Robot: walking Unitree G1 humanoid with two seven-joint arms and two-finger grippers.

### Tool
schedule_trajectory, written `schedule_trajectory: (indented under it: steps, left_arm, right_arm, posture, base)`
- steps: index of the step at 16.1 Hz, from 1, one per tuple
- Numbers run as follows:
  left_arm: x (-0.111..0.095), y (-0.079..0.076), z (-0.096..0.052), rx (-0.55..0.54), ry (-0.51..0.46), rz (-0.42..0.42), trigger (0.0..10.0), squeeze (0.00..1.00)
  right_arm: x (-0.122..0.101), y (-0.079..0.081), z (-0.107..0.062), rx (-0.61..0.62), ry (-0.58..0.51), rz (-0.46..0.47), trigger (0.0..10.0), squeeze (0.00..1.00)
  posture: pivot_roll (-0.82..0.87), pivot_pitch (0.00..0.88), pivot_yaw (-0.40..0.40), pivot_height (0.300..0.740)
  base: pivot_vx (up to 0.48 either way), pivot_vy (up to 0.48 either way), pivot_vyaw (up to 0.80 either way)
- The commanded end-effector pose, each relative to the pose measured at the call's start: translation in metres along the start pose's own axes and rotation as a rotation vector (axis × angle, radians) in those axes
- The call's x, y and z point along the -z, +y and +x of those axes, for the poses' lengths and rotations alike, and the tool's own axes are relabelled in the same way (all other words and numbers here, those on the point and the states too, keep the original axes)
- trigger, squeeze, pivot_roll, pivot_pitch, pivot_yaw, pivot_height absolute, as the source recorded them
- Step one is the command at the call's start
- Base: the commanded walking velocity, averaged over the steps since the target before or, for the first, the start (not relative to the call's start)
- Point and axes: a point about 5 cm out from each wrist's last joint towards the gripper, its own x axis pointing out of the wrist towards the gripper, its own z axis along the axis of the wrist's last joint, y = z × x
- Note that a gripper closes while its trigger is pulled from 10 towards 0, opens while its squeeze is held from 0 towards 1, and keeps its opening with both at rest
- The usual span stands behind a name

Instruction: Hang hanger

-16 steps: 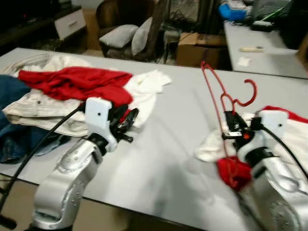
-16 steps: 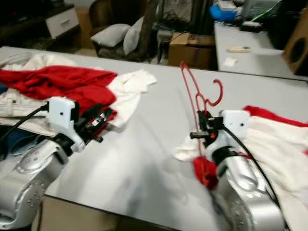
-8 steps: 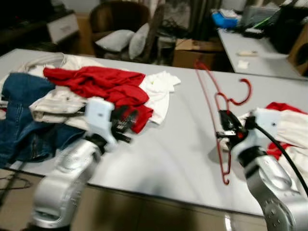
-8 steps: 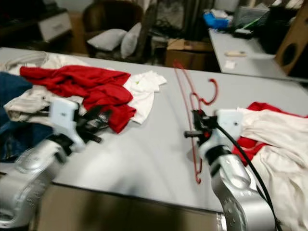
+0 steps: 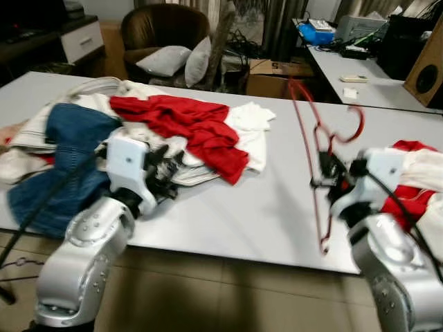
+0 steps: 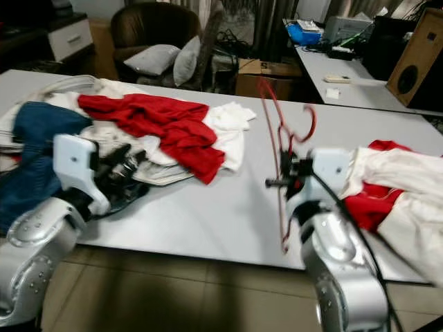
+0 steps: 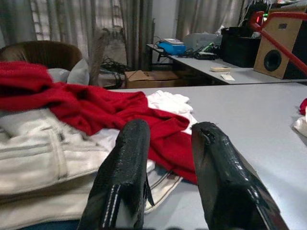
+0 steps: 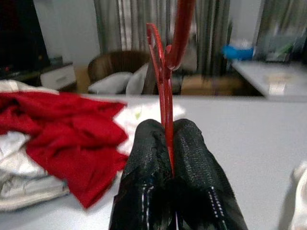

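Pinching the red hanger (image 5: 315,149), the right hand (image 8: 168,143) holds it above the table (image 5: 277,200).

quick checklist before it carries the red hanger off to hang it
1. Right gripper shut on the thin red wire hanger: ok, the black fingers pinch its wire.
2. Hanger lifted off the grey table: ok, it is held upright above the tabletop.
3. Hanger free of clothing: ok, no garment hangs on it, and the red and white clothes lie beside the arm.
4. Left gripper empty: ok, open, over the pile of red, cream and denim clothes.
5. Rail or hook to hang it on: cannot tell.
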Motion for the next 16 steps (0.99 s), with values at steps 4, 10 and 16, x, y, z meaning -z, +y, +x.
schedule_trajectory:
  steps: [4,10,16]
  left_arm:
    - [-0.001,-0.002,0.007,-0.006,-0.01,0.049,10.0,0.0]
    - [0.012,0.005,0.013,-0.054,-0.011,-0.018,10.0,0.0]
    - [0.015,0.007,0.021,-0.032,-0.043,-0.009,10.0,0.0]
  right_arm:
    - [0.01,0.01,0.0,-0.054,0.059,-0.092,10.0,0.0]
    - [0.036,-0.011,-0.007,0.028,0.217,-0.074,10.0,0.0]
    - [0.034,-0.007,-0.012,0.0,0.215,-0.059,10.0,0.0]
  posture:
    - [0.03,0.0,-0.008,0.74]
    - [0.01,0.0,0.009,0.74]
    - [-0.02,0.0,0.035,0.74]
  base:
    - [0.0,0.272,0.0]
    - [0.0,-0.29,0.0]
    - [0.105,0.0,-0.62]
